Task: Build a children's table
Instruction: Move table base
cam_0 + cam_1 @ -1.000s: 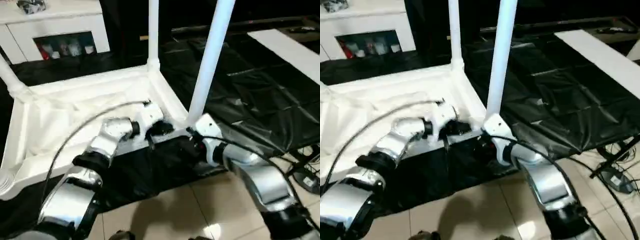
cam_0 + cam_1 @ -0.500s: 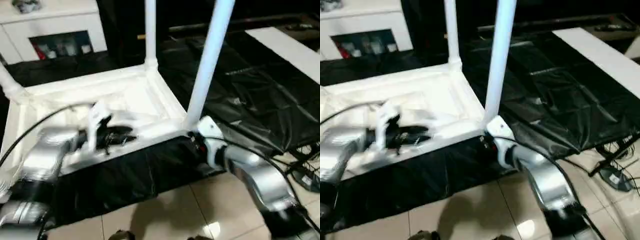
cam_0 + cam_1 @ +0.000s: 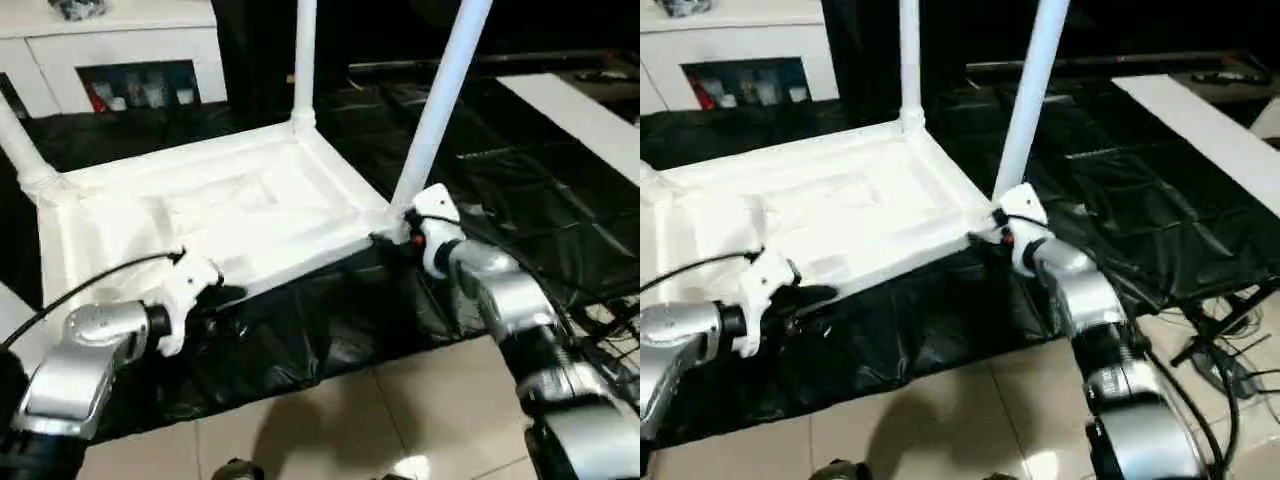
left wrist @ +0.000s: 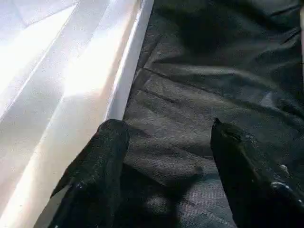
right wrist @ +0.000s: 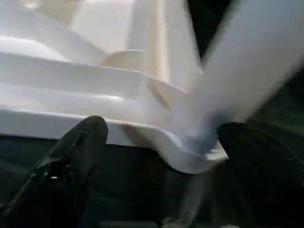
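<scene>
On a raised work surface, over a black sheet [image 3: 520,190], the table [image 3: 230,215] lies upside down, its underside and rim facing up. From the head views I see three legs standing in corner sockets: a far leg [image 3: 304,60], a near-right leg [image 3: 440,100], and a stub of a third leg [image 3: 20,150] at the far left edge. A white cabinet [image 3: 120,50] stands behind, and pale tiles [image 3: 330,420] show in front of the sheet.

The right gripper [image 5: 161,142] sits at the table's near-right corner. The head views give only its white wrist against that socket; the right wrist view shows more: two black fingers [image 5: 71,156] spread wide apart, one on each side of the rounded corner socket where the leg enters, with nothing pinched between them. Whether either finger touches the plastic I cannot tell.

The left gripper [image 4: 166,156] hangs low by the table's near long edge, toward its left end. Its wrist view shows the fingers [image 4: 102,161] apart and empty over the black sheet, one finger just beside the white rim, a closeness the head views leave hard to judge. A black cable [image 3: 90,285] loops from that wrist.
</scene>
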Available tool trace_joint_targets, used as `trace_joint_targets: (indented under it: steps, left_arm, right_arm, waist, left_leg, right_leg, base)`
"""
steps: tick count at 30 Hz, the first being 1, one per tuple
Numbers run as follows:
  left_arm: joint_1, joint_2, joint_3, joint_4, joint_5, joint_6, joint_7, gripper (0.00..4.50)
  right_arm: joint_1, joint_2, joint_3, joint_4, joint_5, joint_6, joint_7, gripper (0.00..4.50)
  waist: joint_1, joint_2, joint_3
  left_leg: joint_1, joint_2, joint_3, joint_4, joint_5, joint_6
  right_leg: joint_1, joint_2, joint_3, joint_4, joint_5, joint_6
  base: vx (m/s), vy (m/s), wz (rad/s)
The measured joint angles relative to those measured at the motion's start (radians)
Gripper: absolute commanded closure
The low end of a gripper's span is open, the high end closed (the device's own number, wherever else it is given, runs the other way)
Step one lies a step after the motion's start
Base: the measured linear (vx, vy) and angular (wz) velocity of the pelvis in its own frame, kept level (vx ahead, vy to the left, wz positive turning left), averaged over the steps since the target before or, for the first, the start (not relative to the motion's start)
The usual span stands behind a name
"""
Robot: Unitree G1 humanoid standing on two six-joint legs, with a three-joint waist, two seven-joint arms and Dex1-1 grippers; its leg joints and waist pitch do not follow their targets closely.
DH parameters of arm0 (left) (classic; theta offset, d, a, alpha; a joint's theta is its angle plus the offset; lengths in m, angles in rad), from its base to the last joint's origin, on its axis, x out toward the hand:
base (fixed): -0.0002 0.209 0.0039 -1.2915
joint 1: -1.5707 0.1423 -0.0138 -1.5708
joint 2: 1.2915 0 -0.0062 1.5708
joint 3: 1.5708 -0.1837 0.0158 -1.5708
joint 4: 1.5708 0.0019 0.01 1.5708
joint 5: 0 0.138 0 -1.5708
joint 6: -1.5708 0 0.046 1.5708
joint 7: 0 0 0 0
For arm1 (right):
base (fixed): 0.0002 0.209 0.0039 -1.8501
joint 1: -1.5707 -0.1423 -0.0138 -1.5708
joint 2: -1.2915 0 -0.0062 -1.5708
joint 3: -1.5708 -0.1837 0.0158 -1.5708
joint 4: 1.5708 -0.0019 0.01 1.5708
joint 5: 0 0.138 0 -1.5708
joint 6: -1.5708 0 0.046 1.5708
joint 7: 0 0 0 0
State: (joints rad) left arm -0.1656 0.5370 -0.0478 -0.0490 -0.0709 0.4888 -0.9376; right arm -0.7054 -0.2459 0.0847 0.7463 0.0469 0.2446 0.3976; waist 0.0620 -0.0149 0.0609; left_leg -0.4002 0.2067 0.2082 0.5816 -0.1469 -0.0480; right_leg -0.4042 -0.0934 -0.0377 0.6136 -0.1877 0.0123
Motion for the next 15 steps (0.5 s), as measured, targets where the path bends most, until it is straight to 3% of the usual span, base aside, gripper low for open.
trace_joint_targets:
  steps: [6, 11, 14, 15]
  left_arm:
    - [-0.03, -0.002, -0.038, 0.037, 0.073, -0.018, 0.104, 0.73]
    - [-0.058, -0.009, -0.032, 0.085, 0.133, -0.058, 0.186, 0.33]
    - [-0.053, -0.041, 0.017, 0.07, 0.117, -0.078, 0.228, 0.07]
    - [-0.028, -0.077, 0.073, 0.029, 0.078, -0.083, 0.26, 0.07]
  right_arm:
    - [-0.071, 0.022, -0.042, 0.178, -0.001, -0.125, -0.097, 0.12]
    - [-0.071, 0.05, -0.046, 0.187, 0.001, -0.162, -0.086, 0.12]
    - [-0.058, 0.053, -0.051, 0.175, 0.005, -0.189, -0.061, 0.12]
    - [-0.037, 0.06, -0.05, 0.157, 0.014, -0.209, -0.037, 0.12]
  waist:
    - [0.0, -0.005, 0.001]
    - [-0.001, -0.007, 0.002]
    - [0.001, -0.008, 0.002]
    - [0.001, -0.008, 0.002]
  left_leg:
    - [0.0, 0.001, -0.003, 0.002, 0.0, 0.0]
    - [-0.001, 0.0, -0.005, 0.006, 0.0, 0.0]
    - [-0.001, 0.0, -0.005, 0.007, 0.0, 0.0]
    - [-0.002, 0.0, -0.005, 0.008, 0.0, 0.0]
  right_leg:
    - [-0.001, 0.001, -0.001, 0.005, 0.001, -0.001]
    - [-0.001, 0.001, -0.002, 0.009, 0.001, -0.002]
    - [-0.001, 0.001, -0.001, 0.009, 0.001, -0.002]
    - [-0.001, 0.001, -0.001, 0.009, 0.002, -0.002]
  base:
    - [0.0, 0.0, 0.0]
    - [0.0, 0.0, 0.0]
    - [0.0, 0.0, 0.0]
    - [0.0, 0.0, 0.0]
